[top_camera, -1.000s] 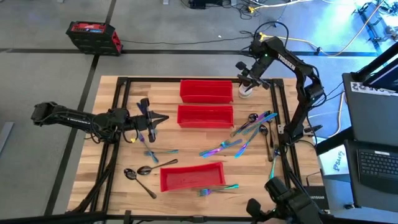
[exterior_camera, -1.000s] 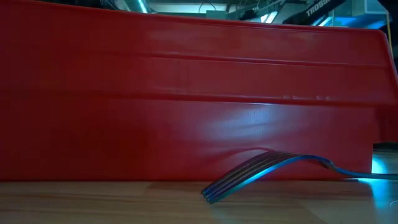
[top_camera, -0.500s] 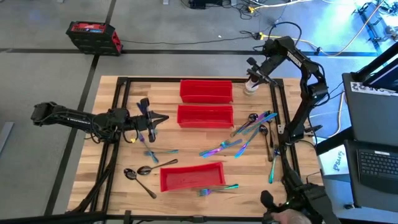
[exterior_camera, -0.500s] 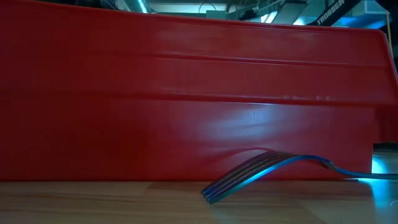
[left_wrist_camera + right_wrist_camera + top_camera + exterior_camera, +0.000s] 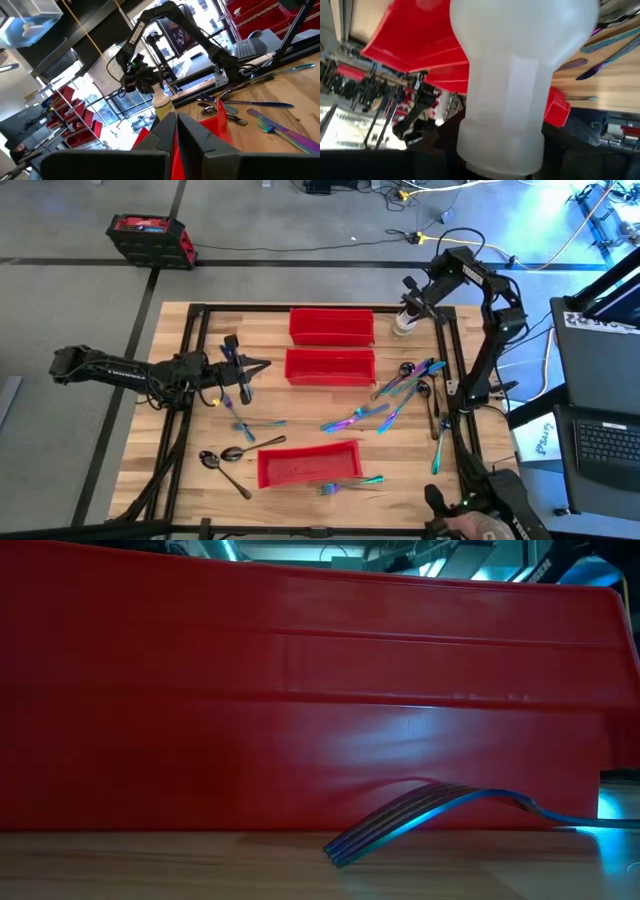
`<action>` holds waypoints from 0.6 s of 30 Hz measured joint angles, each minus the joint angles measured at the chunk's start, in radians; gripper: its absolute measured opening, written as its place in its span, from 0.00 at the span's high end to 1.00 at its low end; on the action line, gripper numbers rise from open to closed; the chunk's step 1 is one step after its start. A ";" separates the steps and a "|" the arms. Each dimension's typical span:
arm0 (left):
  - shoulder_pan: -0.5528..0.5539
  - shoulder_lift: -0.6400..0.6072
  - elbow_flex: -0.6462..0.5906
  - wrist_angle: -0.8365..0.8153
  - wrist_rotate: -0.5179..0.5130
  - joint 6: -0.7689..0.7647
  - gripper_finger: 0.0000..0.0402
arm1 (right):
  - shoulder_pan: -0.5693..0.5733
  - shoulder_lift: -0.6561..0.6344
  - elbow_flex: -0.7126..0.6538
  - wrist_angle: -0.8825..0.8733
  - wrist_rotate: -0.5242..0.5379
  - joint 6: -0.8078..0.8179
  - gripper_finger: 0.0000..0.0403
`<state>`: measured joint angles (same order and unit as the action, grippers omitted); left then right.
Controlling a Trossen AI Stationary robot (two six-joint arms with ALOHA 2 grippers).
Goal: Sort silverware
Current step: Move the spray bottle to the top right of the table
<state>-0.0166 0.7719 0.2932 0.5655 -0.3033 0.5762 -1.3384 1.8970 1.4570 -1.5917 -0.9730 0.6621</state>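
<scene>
The right gripper (image 5: 408, 308) was at the far right corner of the table (image 5: 190, 445), its fingers pinching a clear spray bottle (image 5: 402, 323), which filled the right wrist view (image 5: 520, 85). The left gripper (image 5: 240, 371) hovered over the left part of the table, near the middle bin, with its fingers (image 5: 155, 135) pressed together on nothing.

The bottle stood close to the table edge and beside the far red bin (image 5: 331, 326). If the grip slipped or the arm swung wide, I judge that the bottle could fall off the table or knock this bin. It is also not silverware, so time spent on it did not help the sorting.

I counted 3 red bins: the far one, the middle one (image 5: 330, 367) and the near one (image 5: 308, 463). All 3 looked nearly empty, so the sorting seemed hardly begun.

The silverware lay loose on the wood. 1 cluster (image 5: 405, 380) of about 8 pieces was right of the middle bin; I cannot tell them apart exactly. 2 dark spoons (image 5: 222, 460) lay near the front left, about 2 pieces (image 5: 250, 425) in front of the left gripper, and 1 iridescent fork (image 5: 430, 815) lay against the near bin. 1 more piece (image 5: 437, 455) lay near the right edge.
</scene>
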 joint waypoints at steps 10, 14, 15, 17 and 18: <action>0.000 0.000 0.000 -0.001 -0.001 -0.024 1.00 | -0.006 0.002 0.017 0.029 -0.009 -0.046 0.62; 0.000 0.000 0.000 -0.001 -0.001 -0.024 1.00 | -0.007 0.002 0.017 0.026 -0.007 -0.046 0.62; 0.000 0.000 0.000 -0.001 -0.001 -0.025 1.00 | -0.010 0.002 0.017 0.026 -0.007 -0.046 0.62; 0.000 0.000 0.000 -0.001 -0.001 -0.026 1.00 | -0.011 0.002 0.017 0.026 -0.007 -0.045 0.62; 0.000 0.000 0.000 -0.001 -0.001 -0.025 1.00 | -0.011 0.002 0.017 0.025 -0.007 -0.044 0.62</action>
<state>-0.0166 0.7719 0.2932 0.5648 -0.3038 0.5507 -1.3495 1.8992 1.4738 -1.5669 -0.9798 0.6182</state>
